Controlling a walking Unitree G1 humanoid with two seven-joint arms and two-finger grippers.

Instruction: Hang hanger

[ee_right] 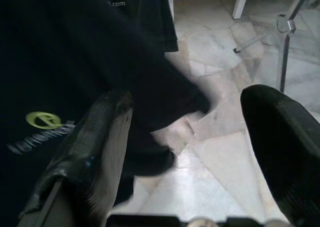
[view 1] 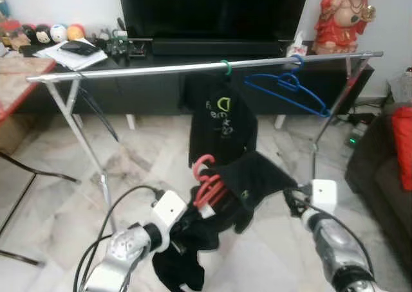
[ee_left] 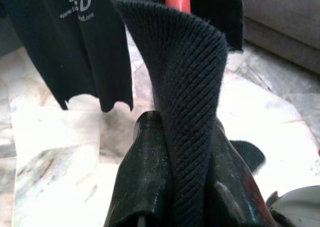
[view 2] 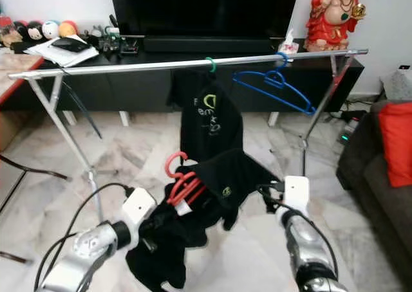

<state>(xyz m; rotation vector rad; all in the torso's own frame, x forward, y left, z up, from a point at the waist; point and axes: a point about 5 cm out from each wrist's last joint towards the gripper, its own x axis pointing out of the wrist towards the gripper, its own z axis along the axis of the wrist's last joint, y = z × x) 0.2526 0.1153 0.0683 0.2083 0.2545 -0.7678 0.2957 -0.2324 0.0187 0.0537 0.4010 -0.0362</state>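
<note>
Left eye view: on your far left the silver rail (view 1: 148, 69) starts over its leg and runs right, in front of the TV cabinet (view 1: 161, 51). Your left gripper (view 1: 187, 224) sits low, below the rail; in the left wrist view its fingers (ee_left: 145, 182) are pinched on a fold of the black shirt (ee_left: 185, 87), which hangs on the red hanger (view 1: 207, 182). That hanger's hook is up and well under the rail. Behind it, a second black shirt (view 1: 219, 121) hangs from a green hook. Further right, a blue hanger (view 1: 286, 89) hangs bare. Your right gripper (ee_right: 185, 152) is spread wide beside the shirt's edge.
</note>
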